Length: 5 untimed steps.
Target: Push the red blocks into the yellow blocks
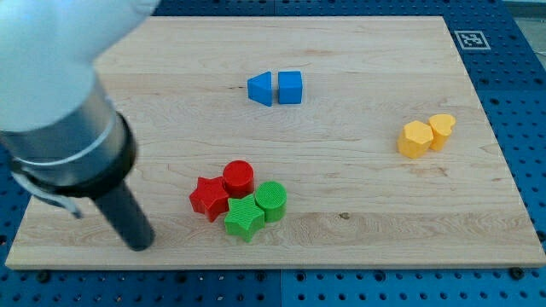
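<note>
A red star block (207, 198) and a red round block (239, 177) lie touching each other low in the middle of the wooden board (358, 213). Two yellow blocks sit together at the view's right: a hexagon-like one (415, 139) and a heart-like one (441, 130). My tip (139, 245) is at the view's lower left, well left of the red star and not touching any block. The rod and arm fill the view's upper left.
A green star block (243, 218) and a green round block (271, 201) touch the red blocks on their right and lower side. Two blue blocks (275, 88) sit together near the view's top middle. A blue pegboard (512, 77) surrounds the board.
</note>
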Each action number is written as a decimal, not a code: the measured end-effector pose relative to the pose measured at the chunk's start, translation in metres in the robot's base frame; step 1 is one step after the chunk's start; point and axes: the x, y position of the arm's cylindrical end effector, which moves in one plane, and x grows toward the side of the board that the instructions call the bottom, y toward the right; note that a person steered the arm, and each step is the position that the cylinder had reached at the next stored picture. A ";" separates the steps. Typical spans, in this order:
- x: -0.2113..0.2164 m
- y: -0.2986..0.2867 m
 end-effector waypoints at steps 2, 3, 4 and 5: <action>-0.069 0.079; -0.094 0.127; -0.104 0.137; -0.101 0.112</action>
